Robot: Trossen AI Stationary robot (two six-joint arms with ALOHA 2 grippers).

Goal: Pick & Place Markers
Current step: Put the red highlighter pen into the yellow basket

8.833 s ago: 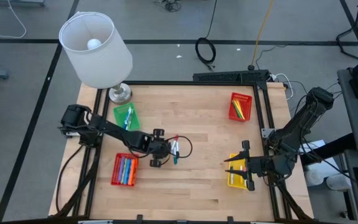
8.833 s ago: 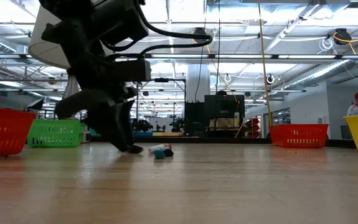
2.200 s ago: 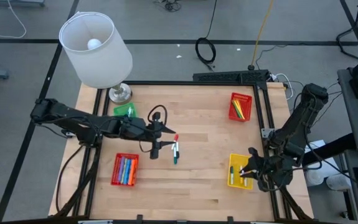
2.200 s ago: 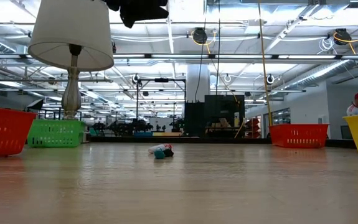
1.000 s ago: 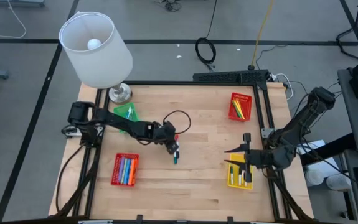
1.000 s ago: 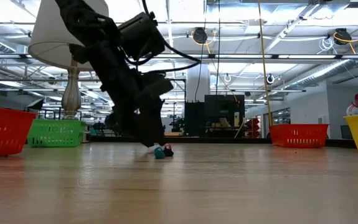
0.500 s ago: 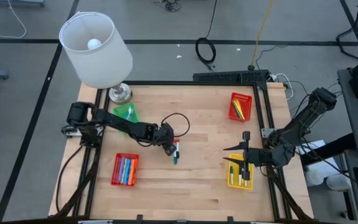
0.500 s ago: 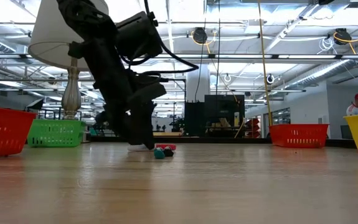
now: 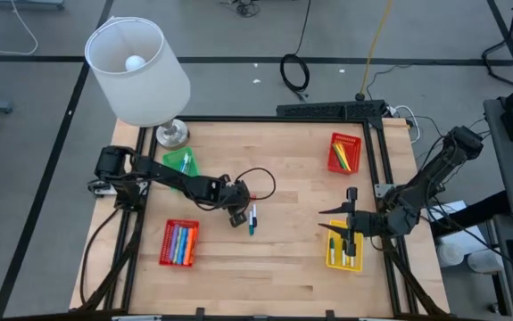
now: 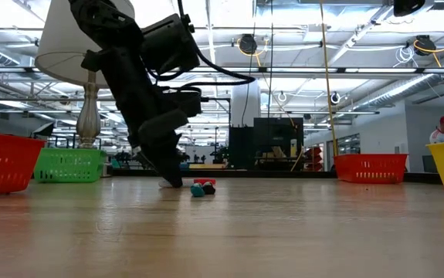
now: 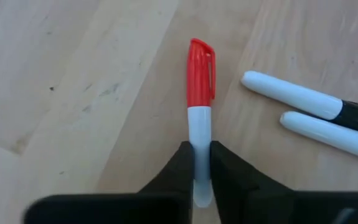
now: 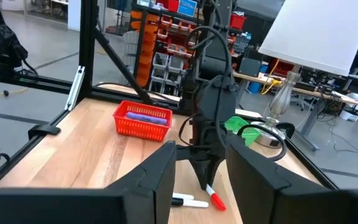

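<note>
Three markers lie mid-table point(image 9: 252, 219), seen end-on in the low view point(image 10: 200, 188). My left gripper point(image 11: 198, 163) is down at them, just to their left point(image 9: 236, 215), shut on a white marker with a red cap point(image 11: 200, 68). Two other white-barrelled markers point(image 11: 303, 112) lie side by side on the wood next to it. My right gripper point(image 9: 335, 221) hovers open at the left rim of the yellow basket point(image 9: 343, 250), its fingers wide apart in its own wrist view point(image 12: 203, 180). My left gripper pinches the red-capped marker's white barrel point(image 11: 199, 134) near its rear end, between the two fingers point(image 11: 182, 168). The fingers slant down from the table's left, and the marker sticks out ahead along them. Whether it is off the wood I cannot tell.
A lamp with a white shade point(image 9: 137, 71) stands at the far left corner. The green basket point(image 9: 182, 165) is far left, a red basket of markers point(image 9: 178, 242) near left, another red basket point(image 9: 344, 152) far right. Bare wood lies between the markers and the yellow basket.
My left gripper has moved a little toward the table's far side, staying low at the markers. In the low view the red cap now sits slightly higher than the other two marker ends.
</note>
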